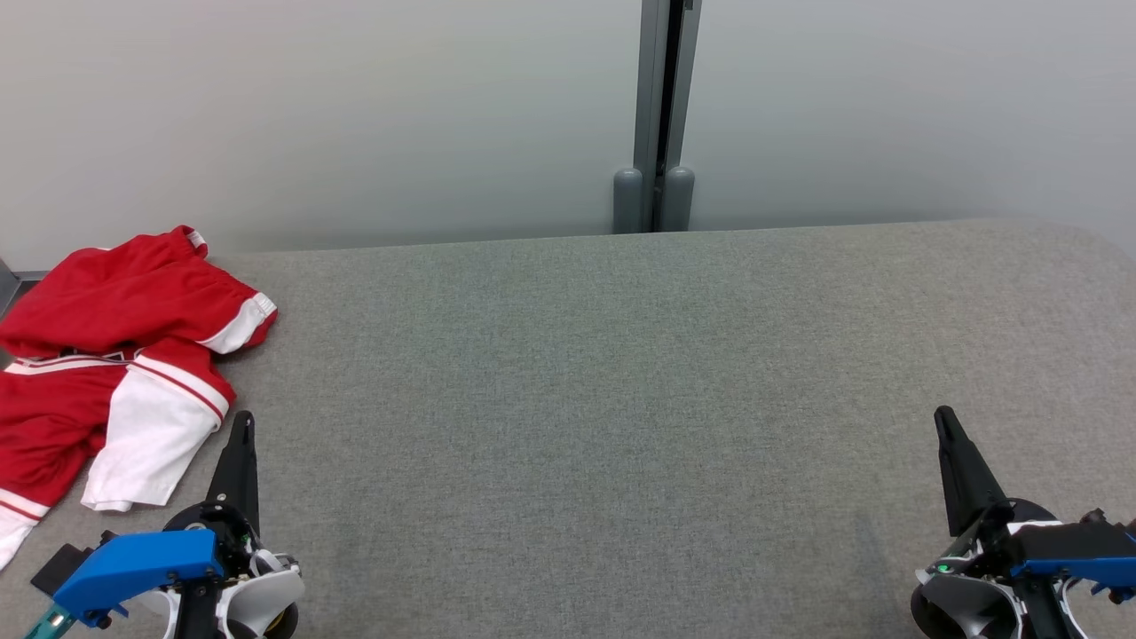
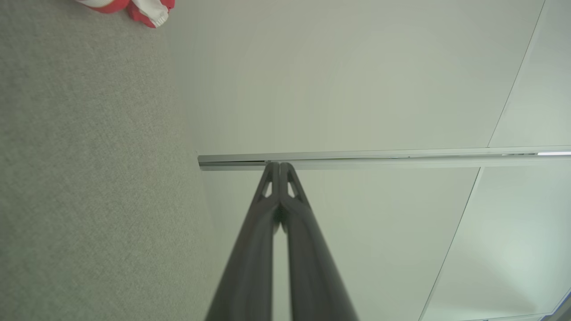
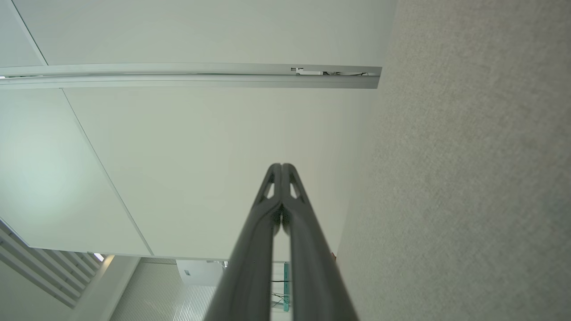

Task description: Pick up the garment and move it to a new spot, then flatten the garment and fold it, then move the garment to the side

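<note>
A red garment [image 1: 106,355] with white cuffs and trim lies crumpled at the left edge of the grey fabric table [image 1: 621,399], partly cut off by the head view's edge. A corner of the garment [image 2: 142,11] shows at the top left of the left wrist view. My left gripper [image 1: 241,419] is shut and empty, its tip just right of the garment's white sleeve, apart from it. Its tips [image 2: 279,165] meet in the left wrist view. My right gripper [image 1: 943,414] is shut and empty at the lower right, far from the garment; its tips [image 3: 281,166] are pressed together.
A pale wall runs behind the table's far edge, with a grey metal post [image 1: 661,115] at its middle. The table's right far corner [image 1: 1092,235] is rounded.
</note>
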